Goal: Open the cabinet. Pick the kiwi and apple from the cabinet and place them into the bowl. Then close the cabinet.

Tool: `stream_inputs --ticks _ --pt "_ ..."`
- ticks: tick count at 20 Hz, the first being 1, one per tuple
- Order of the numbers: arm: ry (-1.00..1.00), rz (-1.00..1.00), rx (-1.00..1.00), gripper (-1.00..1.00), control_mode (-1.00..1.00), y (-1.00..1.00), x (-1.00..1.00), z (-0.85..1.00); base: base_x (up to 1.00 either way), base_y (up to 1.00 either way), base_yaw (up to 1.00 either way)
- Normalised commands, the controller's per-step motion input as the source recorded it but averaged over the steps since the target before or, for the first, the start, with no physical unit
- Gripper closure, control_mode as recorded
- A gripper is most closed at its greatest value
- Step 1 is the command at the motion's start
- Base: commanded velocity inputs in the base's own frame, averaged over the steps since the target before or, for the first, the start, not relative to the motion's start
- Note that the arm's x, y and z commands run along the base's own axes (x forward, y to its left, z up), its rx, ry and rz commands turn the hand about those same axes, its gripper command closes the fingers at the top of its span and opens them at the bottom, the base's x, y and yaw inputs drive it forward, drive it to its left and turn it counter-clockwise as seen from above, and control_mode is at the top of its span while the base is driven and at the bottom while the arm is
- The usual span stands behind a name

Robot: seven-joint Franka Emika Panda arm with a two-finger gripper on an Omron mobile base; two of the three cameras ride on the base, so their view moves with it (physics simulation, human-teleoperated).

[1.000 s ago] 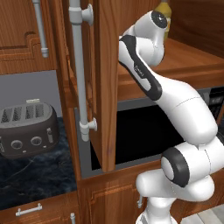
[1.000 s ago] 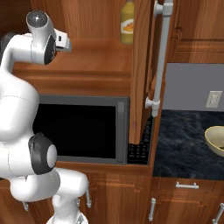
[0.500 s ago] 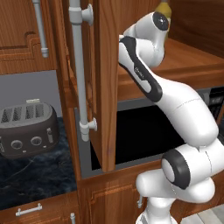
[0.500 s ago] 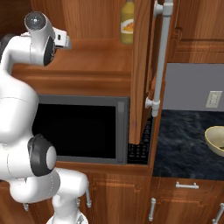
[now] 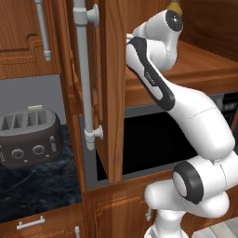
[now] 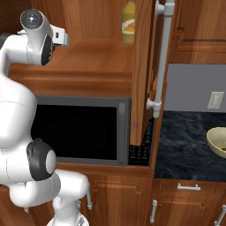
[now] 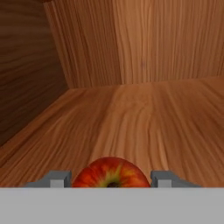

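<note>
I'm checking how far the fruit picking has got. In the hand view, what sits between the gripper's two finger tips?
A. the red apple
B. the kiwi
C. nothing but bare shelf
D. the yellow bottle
A: the apple is held between the gripper tips.

The cabinet [image 5: 109,88] stands open, its reddish-brown door swung out edge-on with a long silver bar handle. Above its wooden shelf the gripper holds the apple [image 7: 110,173], glossy red with a yellow-green patch at the stem. The cream bowl [image 6: 217,141] rests on the dark counter, far right.
</note>
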Motion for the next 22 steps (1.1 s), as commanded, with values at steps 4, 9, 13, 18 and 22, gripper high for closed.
stream_inputs --ticks 4,9,13,18,22 --pt "0.00 0.00 0.00 1.00 -1.00 0.00 -0.32 0.10 0.00 0.00 0.00" --pt "0.00 0.00 0.00 1.00 -1.00 -0.02 -0.37 0.00 0.00 0.00 0.00" --pt "0.00 0.00 0.00 1.00 -1.00 -0.10 -0.43 0.00 0.00 0.00 0.00" --pt "0.00 0.00 0.00 1.00 -1.00 -0.17 -0.48 0.00 0.00 0.00 0.00" --pt "0.00 0.00 0.00 1.00 -1.00 -0.16 -0.52 0.00 0.00 0.00 0.00"
